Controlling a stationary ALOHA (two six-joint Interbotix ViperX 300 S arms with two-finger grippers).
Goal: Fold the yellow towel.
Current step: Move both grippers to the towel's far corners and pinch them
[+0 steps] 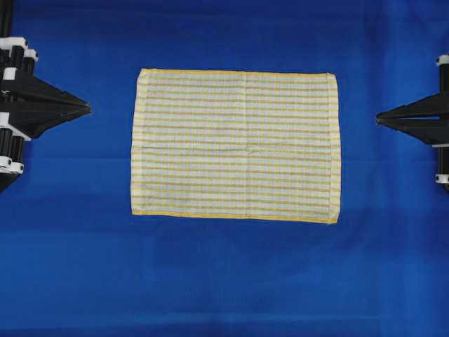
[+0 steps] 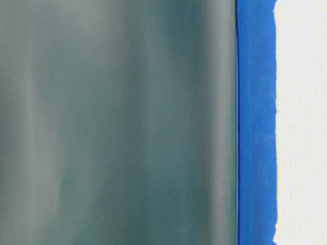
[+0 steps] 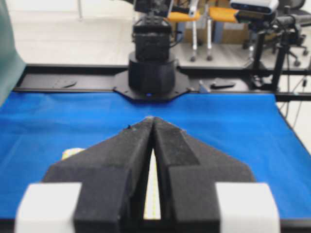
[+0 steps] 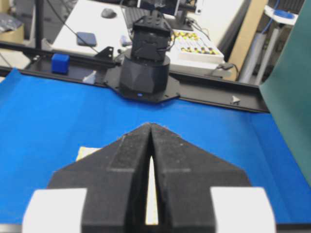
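The yellow towel (image 1: 236, 146) lies flat and unfolded in the middle of the blue table covering, a checked rectangle with yellow hems. My left gripper (image 1: 89, 108) is shut, its tips meeting, and points at the towel from the left, a short gap away from the left hem. On the opposite side my right gripper (image 1: 377, 119) is shut too and stands apart from the right hem. In each wrist view the towel shows only as a sliver (image 3: 151, 194) (image 4: 151, 194) behind the closed jaws, with a corner (image 3: 71, 153) (image 4: 87, 153) peeking out beside them. Neither gripper (image 3: 152, 118) (image 4: 150, 124) holds anything.
The blue table covering (image 1: 231, 281) spreads around the towel on all sides. Each wrist view faces the other arm's black base (image 3: 151, 73) (image 4: 144, 73) at the far table edge. A green sheet (image 2: 117, 122) fills most of the table-level view.
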